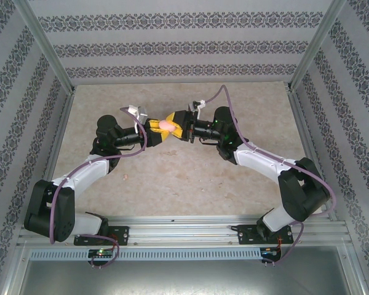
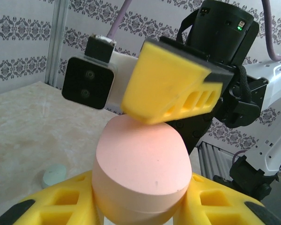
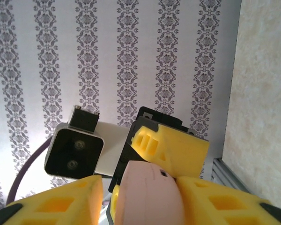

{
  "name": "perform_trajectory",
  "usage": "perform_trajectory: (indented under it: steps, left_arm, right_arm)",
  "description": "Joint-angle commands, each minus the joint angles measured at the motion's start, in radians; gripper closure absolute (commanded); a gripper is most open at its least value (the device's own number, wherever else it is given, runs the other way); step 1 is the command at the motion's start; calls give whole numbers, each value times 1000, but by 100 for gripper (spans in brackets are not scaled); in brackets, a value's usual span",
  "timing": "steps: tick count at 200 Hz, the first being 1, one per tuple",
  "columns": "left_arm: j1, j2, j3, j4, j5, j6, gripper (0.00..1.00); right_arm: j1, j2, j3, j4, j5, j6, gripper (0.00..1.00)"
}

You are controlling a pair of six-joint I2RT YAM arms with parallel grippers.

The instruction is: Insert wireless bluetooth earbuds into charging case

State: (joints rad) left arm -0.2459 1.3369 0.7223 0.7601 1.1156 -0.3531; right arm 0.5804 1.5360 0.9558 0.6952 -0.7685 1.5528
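1. Charging case [image 1: 166,125]: pink, oval and closed. It is held in the air above the middle of the surface [image 1: 190,190], between the two arms where their tips meet.
2. Left gripper [image 1: 158,131]: clenched on the case. In the left wrist view its yellow fingers [image 2: 61,204] press both lower flanks of the case [image 2: 140,164].
3. Right gripper [image 1: 174,126]: released. In the right wrist view its jaws stand either side of the case's end [image 3: 147,194]. A dark gap shows at one finger [image 3: 61,201], and the other finger lies against the shell.
4. Contact from the opposite side: in the left wrist view, one yellow finger of the right gripper [image 2: 173,84] rests on the case's rounded top.
5. Mint-green case [image 2: 54,175]: a rounded piece, apparently another charging case, lying on the surface well apart from the case. Finer detail is too small to tell.
6. Surroundings: pale stone-patterned surface with patterned wall panels on three sides.
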Motion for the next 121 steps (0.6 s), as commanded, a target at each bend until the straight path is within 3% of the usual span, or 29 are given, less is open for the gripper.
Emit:
perform_trajectory:
  steps: [1, 31, 81, 121]
  left_arm:
    - [-11, -26, 55, 43, 74, -11, 71]
    - [2, -51, 70, -18, 85, 2, 71]
    - [15, -86, 104, -145, 114, 37, 72]
    - [15, -118, 105, -249, 115, 87, 72]
  right_arm:
    - [5, -32, 22, -102, -1, -86, 45]
    - [-23, -115, 70, -318, -23, -245, 36]
    - [-96, -245, 193, -852, 12, -677, 35]
    - [-108, -300, 244, -935, 63, -921, 38]
